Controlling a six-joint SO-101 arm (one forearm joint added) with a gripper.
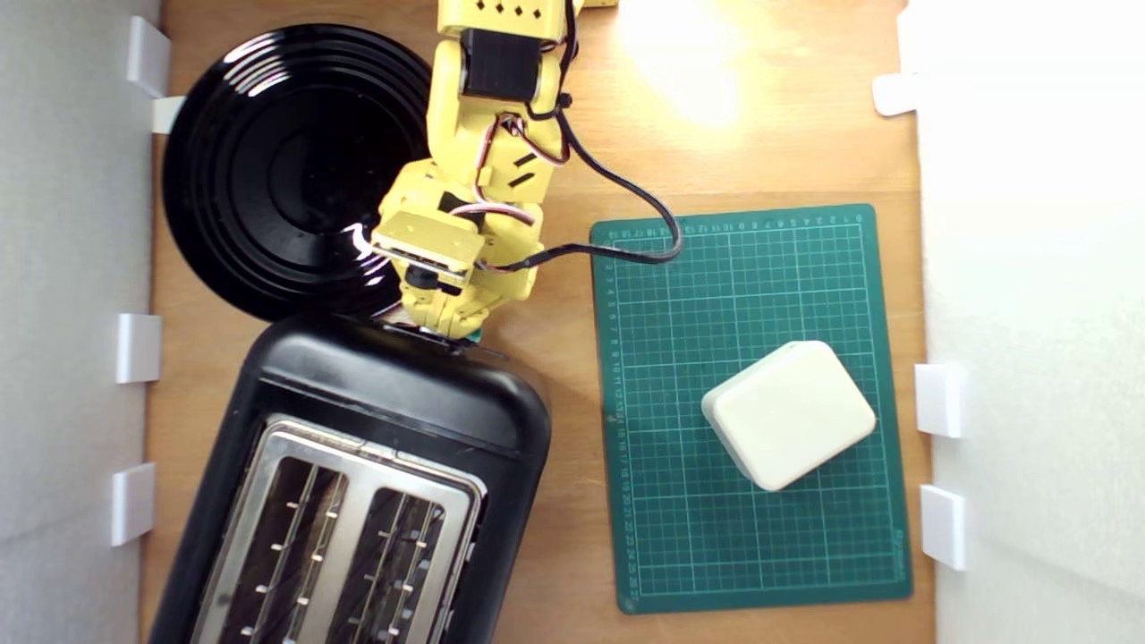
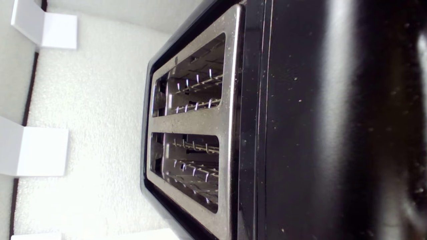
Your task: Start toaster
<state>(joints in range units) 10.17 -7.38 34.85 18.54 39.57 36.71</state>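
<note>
Pincer (image 1: 443,331) down at the toaster (image 1: 358,474) end by the black plate (image 1: 286,170), spread or pinched I can't tell; teal lever barely peeks out, so a push could slip off it.

bright overhead light | glare on table (image 1: 698,72) | toaster (image 2: 333,133) near side blurred, sheen
</note>
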